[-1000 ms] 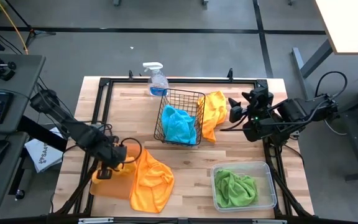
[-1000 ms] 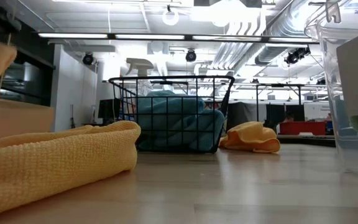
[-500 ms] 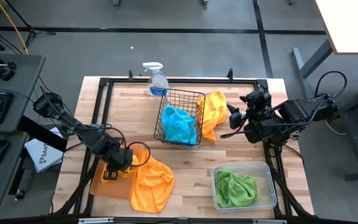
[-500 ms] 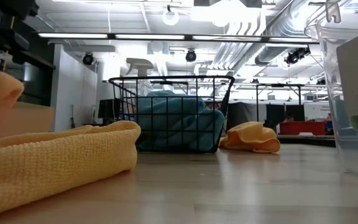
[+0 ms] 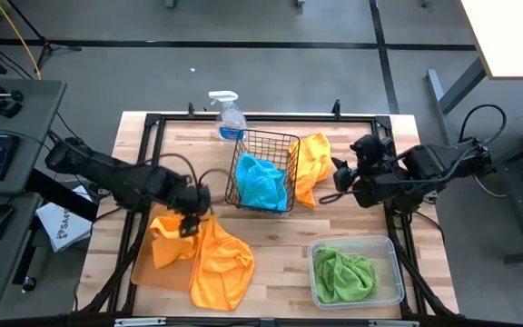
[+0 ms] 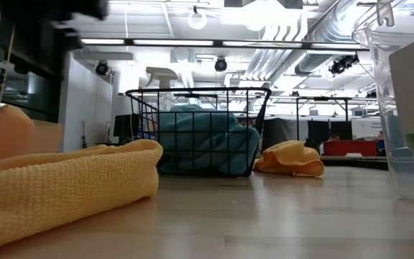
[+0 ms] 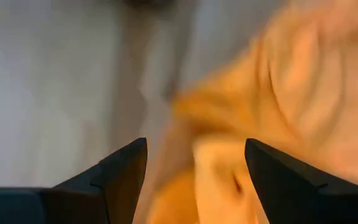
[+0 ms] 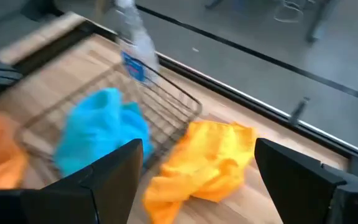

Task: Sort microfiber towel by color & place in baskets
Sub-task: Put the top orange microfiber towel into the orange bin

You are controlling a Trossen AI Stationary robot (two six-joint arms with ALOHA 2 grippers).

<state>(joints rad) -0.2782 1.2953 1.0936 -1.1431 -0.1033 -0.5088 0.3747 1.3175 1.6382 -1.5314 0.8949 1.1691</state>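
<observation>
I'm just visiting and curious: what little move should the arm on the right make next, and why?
Probably reach the right tool toward the loose orange towel beside the wire basket. That towel lies on bare table outside any container, and the tool is open and empty close by.

High view straight down on the whole table, low view level at tabletop height, wrist views close — all but the left wrist's share the black wire basket [image 5: 263,170].

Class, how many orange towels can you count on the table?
3: one beside the wire basket at, one on the orange tray at, one overhanging it at. More may be hidden.
</observation>
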